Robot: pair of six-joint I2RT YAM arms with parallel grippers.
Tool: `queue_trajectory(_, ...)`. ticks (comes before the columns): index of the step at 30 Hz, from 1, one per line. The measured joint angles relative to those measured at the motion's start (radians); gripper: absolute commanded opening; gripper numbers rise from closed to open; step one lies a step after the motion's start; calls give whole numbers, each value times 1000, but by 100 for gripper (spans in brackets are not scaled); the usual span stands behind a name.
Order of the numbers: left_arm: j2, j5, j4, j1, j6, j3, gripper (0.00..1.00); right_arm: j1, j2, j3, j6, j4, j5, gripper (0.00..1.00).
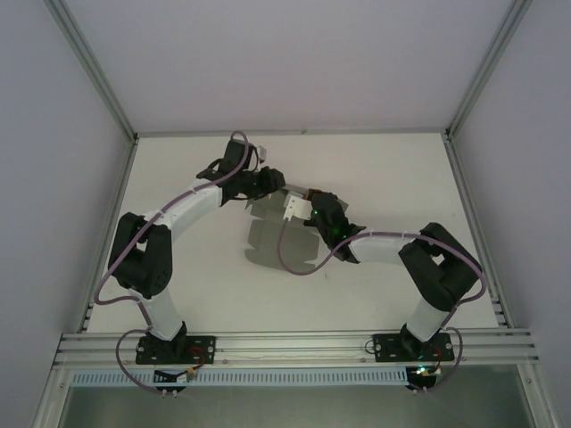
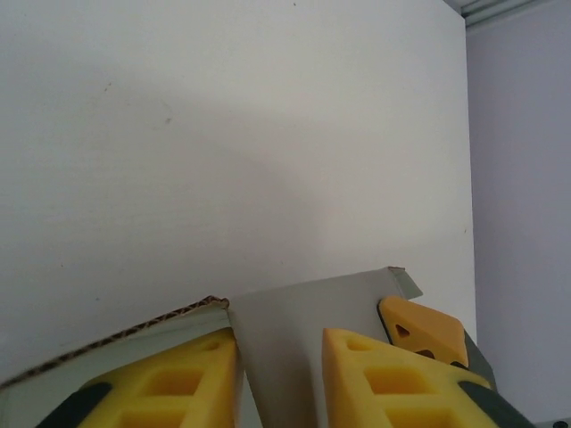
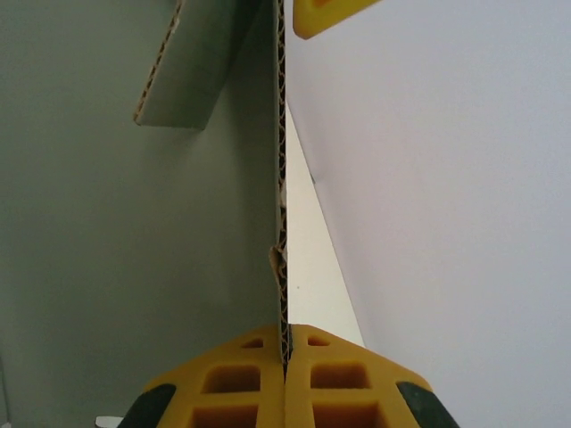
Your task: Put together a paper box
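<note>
The right gripper (image 3: 285,346) is clamped tight on the upright edge of a panel of the paper box (image 3: 134,267), plain grey corrugated card. The left gripper (image 2: 278,346) has its jaws narrowly apart with a flap between them; I cannot tell whether it grips. The card spans from one gripper to the other.

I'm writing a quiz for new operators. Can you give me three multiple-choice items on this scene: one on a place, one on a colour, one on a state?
1. Where is the paper box?
A) beside the arm bases
B) mid-table, where the left gripper and right gripper meet it
C) in the far right corner

2. What colour are the gripper fingers?
A) blue
B) red
C) yellow

3. What is the right gripper doing?
A) pinching an edge of the box's card
B) hanging open, away from the box
C) holding a bottle

Answers:
1 B, the top view shows the grey sheet there.
2 C, both wrist views show yellow.
3 A, its wrist view shows the fingers closed on corrugated card.
</note>
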Motion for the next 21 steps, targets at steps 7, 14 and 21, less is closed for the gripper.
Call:
queue_trajectory(7, 0, -3, 40, -2, -51, -25, 10, 1, 0, -11, 21, 1, 6, 1)
queue_trajectory(14, -2, -39, 48, -4, -35, -40, 48, 9, 0, -11, 37, 2, 11, 2)
queue_trajectory(21, -171, -175, -1, 5, 75, -187, 80, 18, -11, -13, 56, -20, 24, 2)
